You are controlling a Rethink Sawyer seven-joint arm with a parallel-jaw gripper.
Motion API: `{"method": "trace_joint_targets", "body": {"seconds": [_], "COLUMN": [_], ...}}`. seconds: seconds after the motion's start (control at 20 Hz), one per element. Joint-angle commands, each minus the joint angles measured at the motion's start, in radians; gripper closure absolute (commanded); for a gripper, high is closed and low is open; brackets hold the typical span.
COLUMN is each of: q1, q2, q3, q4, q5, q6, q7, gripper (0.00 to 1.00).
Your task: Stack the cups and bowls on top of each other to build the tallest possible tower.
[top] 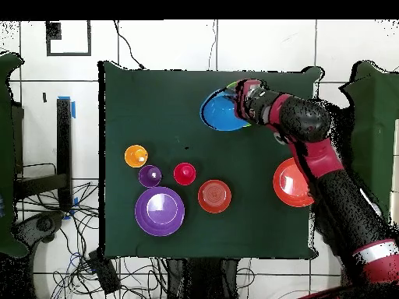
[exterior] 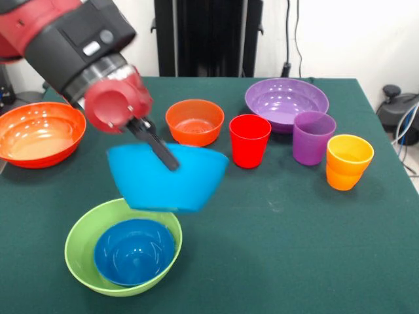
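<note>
Open table [exterior: 294, 248] right of lime green bowl [exterior: 82, 248]

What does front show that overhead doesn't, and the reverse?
Front only: the dark blue bowl nested inside the lime green bowl, and the gripper shut on the light blue bowl's rim, holding it tilted above them. Overhead only: the arm's whole length and the floor cables. Both: red cup, purple cup, orange cup, three other bowls.

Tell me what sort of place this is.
Probably a robotics lab: a red arm works over a green-covered table, cables lie loose on the tiled floor, and bright plastic bowls and cups serve as test props.
</note>
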Motion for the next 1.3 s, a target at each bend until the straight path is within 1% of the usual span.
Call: {"method": "trace_joint_targets", "body": {"seconds": [0.05,0.2,0.4,0.7,0.9,1.0,1.1,1.15,1.3], "q1": [-0.015,-0.004,0.032,0.096,0.137,0.157,0.169,0.170,0.161], "q2": [-0.031,-0.020,-0.024,0.000,0.040,0.075,0.117,0.135,0.165], "q3": [-0.026,-0.050,-0.079,-0.123,-0.182,-0.211,-0.233,-0.245,-0.255], "q4": [0.008,-0.023,-0.054,-0.103,-0.200,-0.265,-0.330,-0.361,-0.410], "q5": [-0.060,-0.083,-0.094,-0.107,-0.100,-0.096,-0.107,-0.115,-0.124], "q6": [0.133,0.133,0.150,0.141,0.223,0.268,0.300,0.342,0.390], "q7": [-0.089,-0.102,-0.074,-0.039,-0.009,-0.004,-0.026,-0.040,-0.068], "gripper": [1.00,1.00,1.00,1.00,1.00,1.00,1.00,1.00,1.00]}}
